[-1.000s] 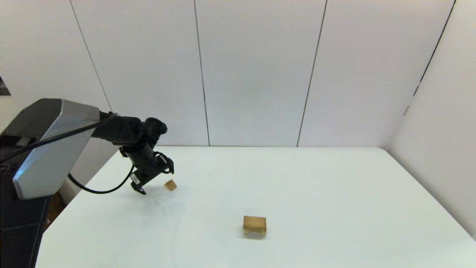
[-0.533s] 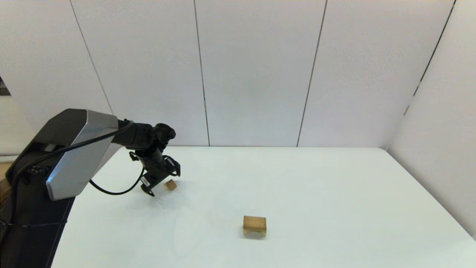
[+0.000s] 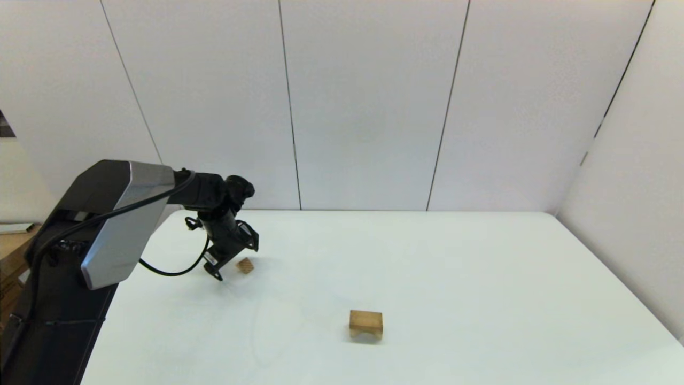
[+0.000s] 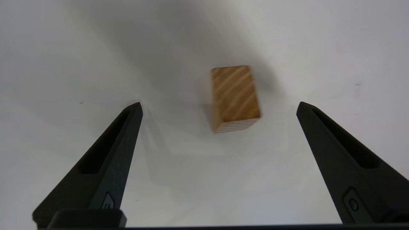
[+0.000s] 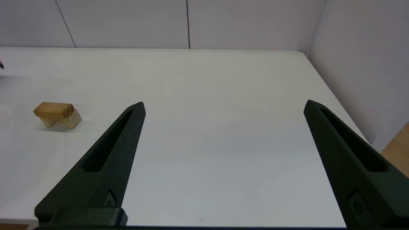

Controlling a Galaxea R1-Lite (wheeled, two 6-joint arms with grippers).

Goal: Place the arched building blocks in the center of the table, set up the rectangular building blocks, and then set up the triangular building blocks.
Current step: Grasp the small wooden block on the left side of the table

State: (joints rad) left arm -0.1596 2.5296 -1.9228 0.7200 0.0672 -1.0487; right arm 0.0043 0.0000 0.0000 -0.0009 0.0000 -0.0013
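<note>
The wedge is lying on the white desk, well apart from the arch, on the arch's far left side toward the desk's left edge. In the left wrist view the wedge is showing a striped sloping face, its long axis running away from the camera between the two fingers, with a pale end face turned toward the camera. The left tool is hanging just beside the wedge, on the side away from the arch, tilted down toward the desk; its fingers are spread wide apart, one on each side of the wedge and touching nothing. The arch is sitting with its flat face up and its curved cut-out down against the desk, its long axis running across the desk from left to right. The right wrist view is showing the arch standing on its two feet, well off from the right tool, whose fingers are also spread wide and holding nothing over bare desk. Nothing is lying between the wedge and the arch.
</note>
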